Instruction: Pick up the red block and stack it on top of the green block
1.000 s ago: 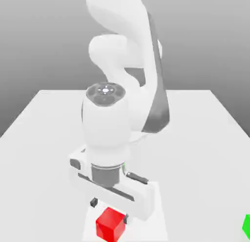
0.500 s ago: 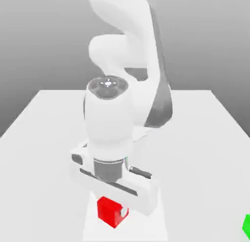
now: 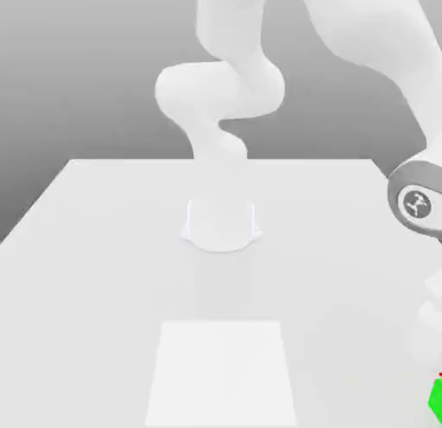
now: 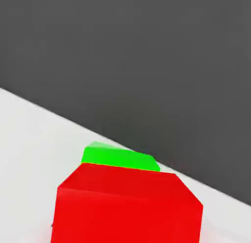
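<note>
Hand (image 3: pixel 436 340): at the exterior view's right edge, at 3 o'clock below the grey wrist joint (image 3: pixel 415 202); whether it is spread or pinching cannot be told.

Red block (image 4: pixel 127 207): close under the hand camera, covering most of the green block (image 4: pixel 120 157); whether the two touch cannot be told.

Green block, exterior view (image 3: pixel 435 400): on the desk (image 3: pixel 86 288), at 4 o'clock from the arm's base (image 3: pixel 220 223).

Pale square patch (image 3: pixel 220 374): on the desk, at 6 o'clock from the base.
</note>
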Robot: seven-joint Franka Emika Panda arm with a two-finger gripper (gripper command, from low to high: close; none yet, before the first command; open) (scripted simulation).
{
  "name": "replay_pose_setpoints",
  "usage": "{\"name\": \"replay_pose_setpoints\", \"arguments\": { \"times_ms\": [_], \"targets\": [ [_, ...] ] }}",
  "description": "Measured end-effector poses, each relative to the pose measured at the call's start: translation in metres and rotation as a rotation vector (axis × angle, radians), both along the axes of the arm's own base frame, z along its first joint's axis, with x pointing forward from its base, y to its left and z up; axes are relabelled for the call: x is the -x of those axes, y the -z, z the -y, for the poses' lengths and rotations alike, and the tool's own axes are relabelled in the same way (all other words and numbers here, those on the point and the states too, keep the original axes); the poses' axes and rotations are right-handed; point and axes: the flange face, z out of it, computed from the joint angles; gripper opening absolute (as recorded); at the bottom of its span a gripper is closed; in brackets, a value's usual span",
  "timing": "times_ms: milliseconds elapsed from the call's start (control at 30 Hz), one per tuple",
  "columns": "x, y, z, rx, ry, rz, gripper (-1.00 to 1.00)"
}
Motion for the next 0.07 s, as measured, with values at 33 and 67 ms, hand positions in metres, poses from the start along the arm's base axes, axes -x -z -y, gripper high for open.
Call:
{"name": "replay_pose_setpoints", "arguments": {
  "times_ms": [33,67],
  "targets": [
    [0.0000,0.0000,0.0000,0.000,0.000,0.000,1.00],
    [0.0000,0.0000,0.0000,0.000,0.000,0.000,1.00]
  ]
}}
